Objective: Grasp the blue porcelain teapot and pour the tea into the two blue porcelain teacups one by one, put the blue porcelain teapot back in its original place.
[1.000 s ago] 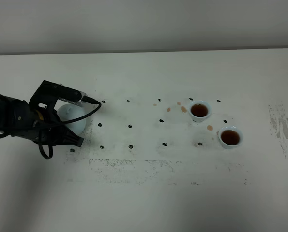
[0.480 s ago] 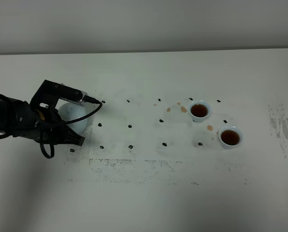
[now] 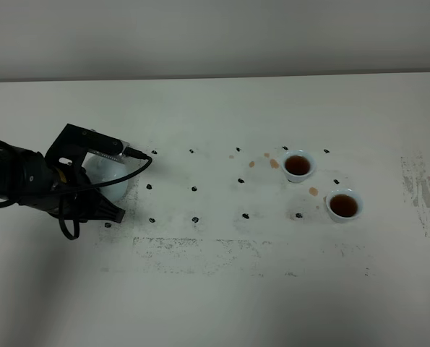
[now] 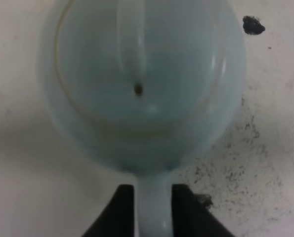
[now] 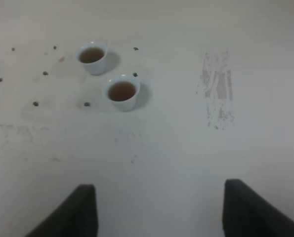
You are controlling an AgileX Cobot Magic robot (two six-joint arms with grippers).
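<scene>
The blue porcelain teapot [image 3: 112,176] stands on the white bench [image 3: 222,289] at the far left, lid on, partly hidden under the left arm. The left gripper [image 4: 154,210] has a black finger on each side of the teapot's handle; whether they clamp it cannot be told. To the right, well apart from the teapot, sit the two blue porcelain teacups: the farther teacup [image 3: 298,165] and the nearer teacup [image 3: 343,205], each holding dark brown tea. Small brown drops [image 3: 272,163] lie beside them. The right gripper [image 5: 159,207] hangs above bare bench, fingers wide apart, holding nothing.
</scene>
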